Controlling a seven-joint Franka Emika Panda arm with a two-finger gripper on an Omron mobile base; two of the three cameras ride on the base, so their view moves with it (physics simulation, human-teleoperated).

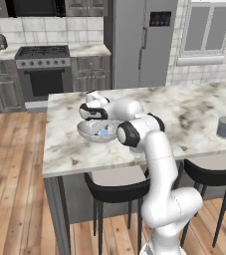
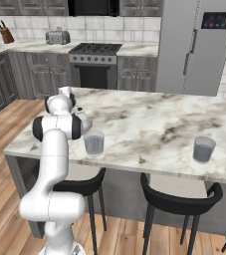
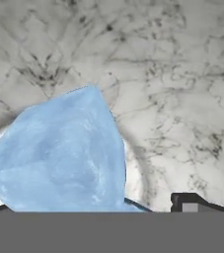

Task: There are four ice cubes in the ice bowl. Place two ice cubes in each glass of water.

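Ice bowl (image 1: pixel 90 130) sits on the marble table (image 1: pixel 194 107), toward its left end and close to the near edge. Pale-blue ice cubes (image 1: pixel 103 132) show inside the bowl; how many, cannot tell, since the arm covers much of it. In the hand view one ice cube (image 3: pixel 64 153) sits very close in front of the camera, against the marble.

Gripper (image 1: pixel 100 130) is down in the bowl, mostly hidden by the wrist in the left base view. One dark fingertip (image 3: pixel 190 203) shows at the bottom right of the hand view, off to the side of the cube, so the jaws stand wide apart with nothing clamped.

One glass of water (image 2: pixel 94 143) stands just beside the arm, near the front edge of the table, bluish-grey water inside. The other glass of water (image 2: pixel 203 149) is well apart toward the right end, also near the front edge. Ice visible in the glass beside the arm, none in the other.

Wide bare marble lies between the two glasses and behind them. Black stools (image 2: pixel 176 201) are tucked under the near edge.
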